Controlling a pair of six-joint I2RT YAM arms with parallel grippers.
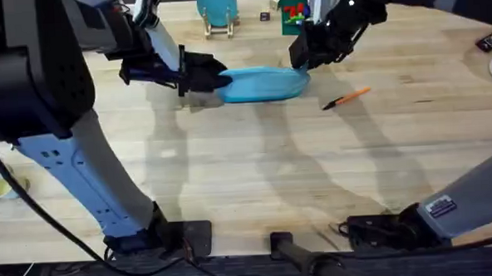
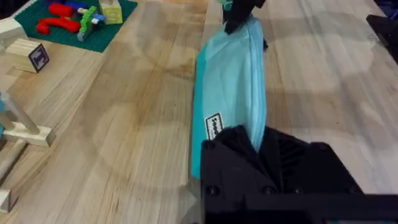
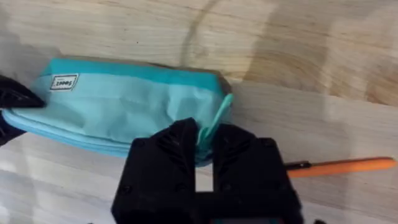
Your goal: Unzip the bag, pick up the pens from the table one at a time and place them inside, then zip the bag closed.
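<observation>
Black right pincer (image 3: 205, 149) is closing on the teal pull tab (image 3: 214, 121), hiding the pencil pouch's (image 1: 260, 83) end; left pincer (image 1: 202, 73) clamps the opposite end. Orange pen (image 1: 346, 98) lies beside it on the tabletop (image 1: 256, 171).

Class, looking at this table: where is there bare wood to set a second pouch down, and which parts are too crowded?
Free: the broad stretch of table between the bag and the arm bases, and right of the pen. Crowded: around the bag, with the left gripper and right gripper at its ends, and the back edge by the teal disc.
</observation>
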